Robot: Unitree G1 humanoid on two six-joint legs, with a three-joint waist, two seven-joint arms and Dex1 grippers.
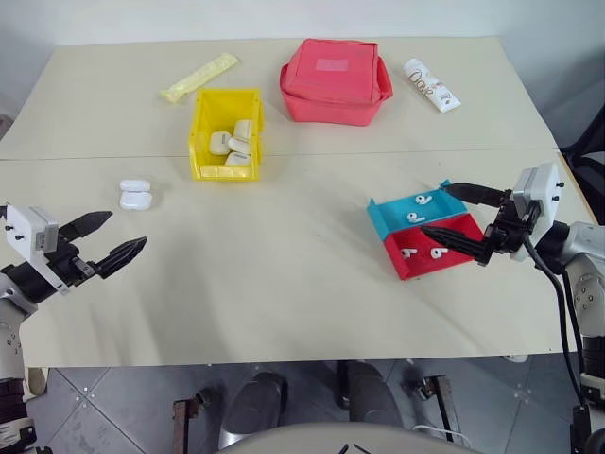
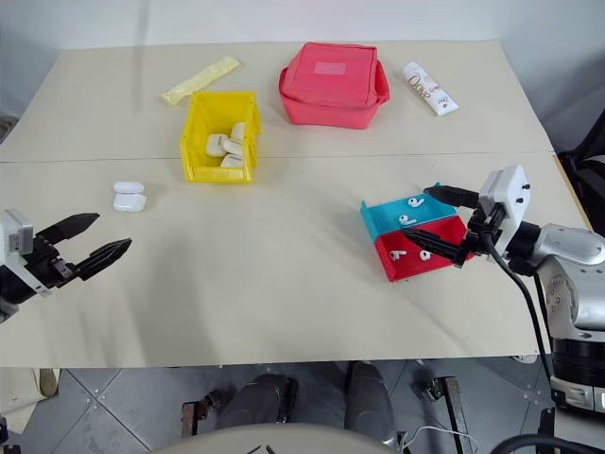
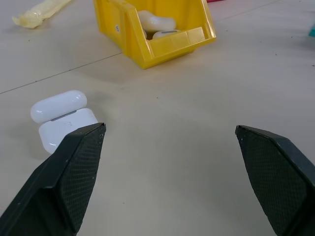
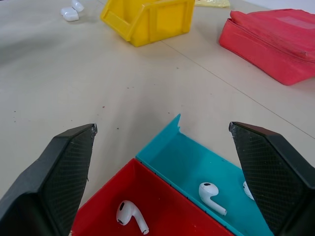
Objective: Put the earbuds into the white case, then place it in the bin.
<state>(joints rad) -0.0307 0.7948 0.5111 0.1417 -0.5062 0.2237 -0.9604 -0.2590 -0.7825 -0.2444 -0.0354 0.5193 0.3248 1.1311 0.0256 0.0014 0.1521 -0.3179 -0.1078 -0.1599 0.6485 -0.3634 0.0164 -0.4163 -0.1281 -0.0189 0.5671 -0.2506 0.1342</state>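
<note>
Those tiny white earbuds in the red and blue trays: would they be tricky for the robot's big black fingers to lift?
Probably. The earbuds look glossy and rounded, so likely slippery and apt to roll. They seem light and far smaller than the open right gripper, and the tray walls may crowd its fingers.

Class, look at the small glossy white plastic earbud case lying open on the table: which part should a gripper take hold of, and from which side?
Probably the lower body of the small glossy white plastic earbud case, pinched across its narrow side edges from above. Its lid is flipped open and hinged, so it would likely swing if gripped. The open left gripper is the nearer one.
</note>
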